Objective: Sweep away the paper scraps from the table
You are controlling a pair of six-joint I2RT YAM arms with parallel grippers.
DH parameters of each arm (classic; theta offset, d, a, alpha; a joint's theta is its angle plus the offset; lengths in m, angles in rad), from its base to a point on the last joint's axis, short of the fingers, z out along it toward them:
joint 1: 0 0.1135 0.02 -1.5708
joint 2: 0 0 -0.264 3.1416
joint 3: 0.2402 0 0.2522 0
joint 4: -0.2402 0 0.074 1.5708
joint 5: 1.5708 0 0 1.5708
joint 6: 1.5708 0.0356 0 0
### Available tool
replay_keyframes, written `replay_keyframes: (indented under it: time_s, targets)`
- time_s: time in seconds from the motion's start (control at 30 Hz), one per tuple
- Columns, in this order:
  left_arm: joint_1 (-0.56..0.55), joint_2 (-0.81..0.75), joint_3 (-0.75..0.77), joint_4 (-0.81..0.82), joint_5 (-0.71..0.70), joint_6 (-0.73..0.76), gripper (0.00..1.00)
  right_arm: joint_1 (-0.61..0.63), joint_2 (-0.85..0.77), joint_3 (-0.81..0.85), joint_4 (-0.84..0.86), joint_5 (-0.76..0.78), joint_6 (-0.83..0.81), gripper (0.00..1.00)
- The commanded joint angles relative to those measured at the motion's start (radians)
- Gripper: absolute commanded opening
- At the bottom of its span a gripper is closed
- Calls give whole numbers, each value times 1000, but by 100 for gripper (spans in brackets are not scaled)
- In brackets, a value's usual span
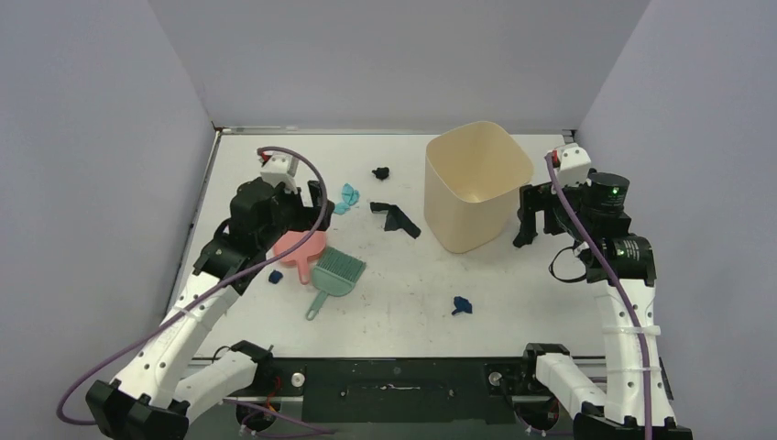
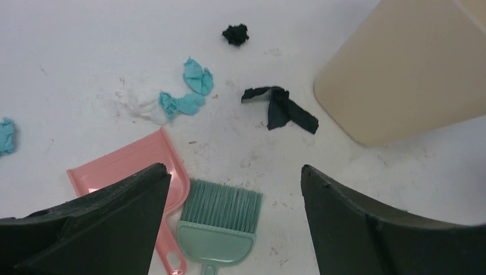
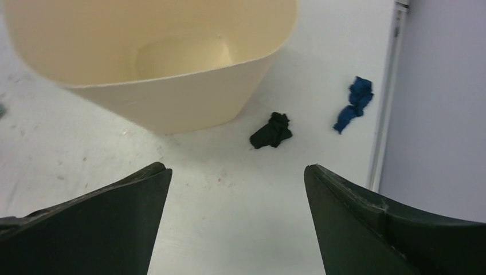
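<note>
The left tool has its jaws spread wide with nothing between them. It is poised over the pink dustpan and the green brush, which lie just beside each other on the bench.

The paper scraps are scattered over the bench. From the left:
- A dark blue scrap lies near the dustpan.
- A teal pair lies beyond the dustpan's mouth, with a white scrap touching it.
- A small black wad lies farther back.
- A black strip lies near the beige bin.
- A second dark blue scrap lies toward the near edge.
- A second black wad and a blue scrap lie between the bin and the edge rail.

Handling, as judged: the scraps are light, soft and crumpled, and likely to skid or roll ahead of bristles. Do not pinch them. Take hold of the brush by its handle, which points to the near left.

Orientation: the black strip's long axis runs from far left to near right. The blue scrap by the rail lies roughly along the rail. The remaining scraps show no clear axis.

The right tool also has its jaws wide apart and empty. It sits just right of the bin.
</note>
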Motion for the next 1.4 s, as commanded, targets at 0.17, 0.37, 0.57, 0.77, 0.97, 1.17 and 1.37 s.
replay_keyframes:
  time_s: [0.17, 0.37, 0.57, 0.77, 0.97, 1.17, 1.37]
  targets:
    - [-197, 157, 83, -94, 86, 186, 82, 87, -22, -46, -259, -538, -472, 90]
    - [-306, 261, 135, -84, 7, 159, 83, 136, -4, -167, -221, -495, -606, 92]
    - [-319, 434, 229, -209, -103, 46, 75, 153, -51, -383, -7, -419, -607, 93]
    - [-320, 468, 175, -183, -218, -105, 73, 158, -78, -499, 118, -413, -557, 92]
    - [-318, 554, 208, -241, -232, -112, 74, 160, -99, -563, 202, -411, -516, 92]
    - [-320, 711, 269, -321, -261, -38, 72, 187, -87, -585, 250, -405, -481, 93]
    - [-320, 795, 269, -285, -212, -29, 64, 192, -83, -588, 255, -400, -480, 93]
